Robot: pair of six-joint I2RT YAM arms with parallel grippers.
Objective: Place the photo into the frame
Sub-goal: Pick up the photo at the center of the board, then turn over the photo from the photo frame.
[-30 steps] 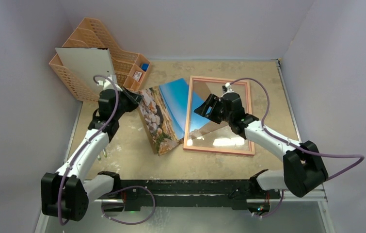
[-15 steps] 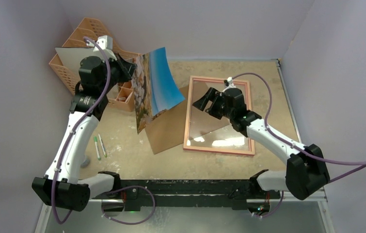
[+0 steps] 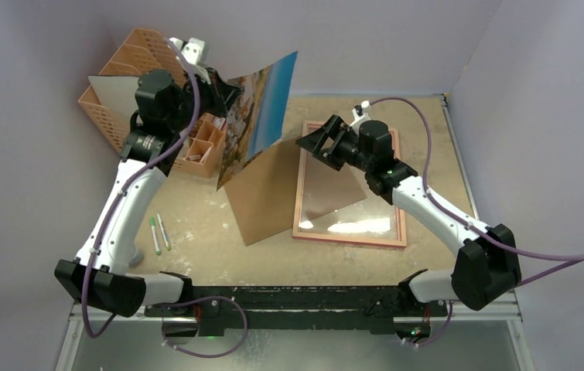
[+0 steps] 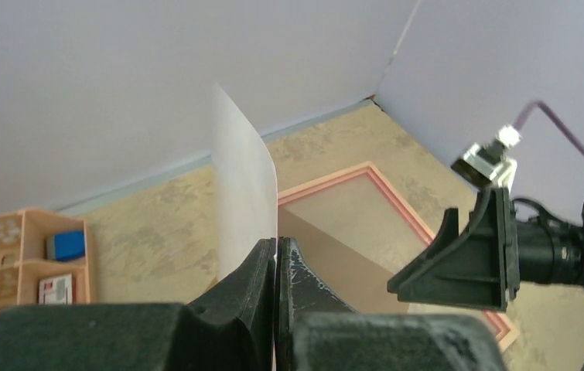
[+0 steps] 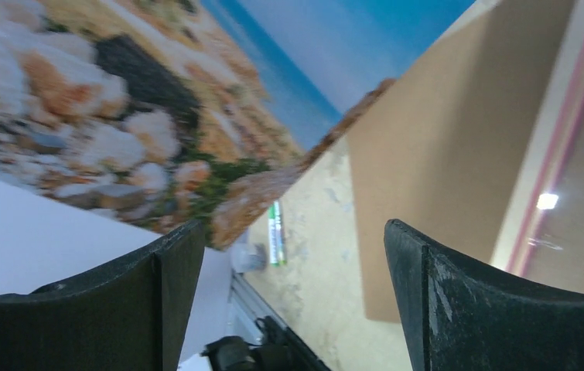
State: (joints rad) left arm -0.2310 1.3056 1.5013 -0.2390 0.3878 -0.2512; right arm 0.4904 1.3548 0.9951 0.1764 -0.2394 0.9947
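My left gripper [image 3: 225, 94] is shut on the left edge of the photo [image 3: 261, 108] and holds it high above the table, tilted, with the blue sky uppermost. In the left wrist view the white back of the photo [image 4: 242, 185] rises from between my closed fingers [image 4: 275, 259]. The frame [image 3: 350, 232] lies flat on the table at centre right, pink border up. My right gripper [image 3: 315, 144] is open and empty, hovering above the frame's upper left corner, facing the photo [image 5: 157, 100].
A plain brown backing board [image 3: 273, 189] lies flat, overlapping the frame's left side. An orange desk organiser [image 3: 118, 69] with a white board leaning in it stands at the back left. Two pens [image 3: 157, 232] lie on the left of the table.
My left gripper has lifted the photo off the backing board and swung it up and to the right. My right gripper has risen and moved slightly back above the frame.
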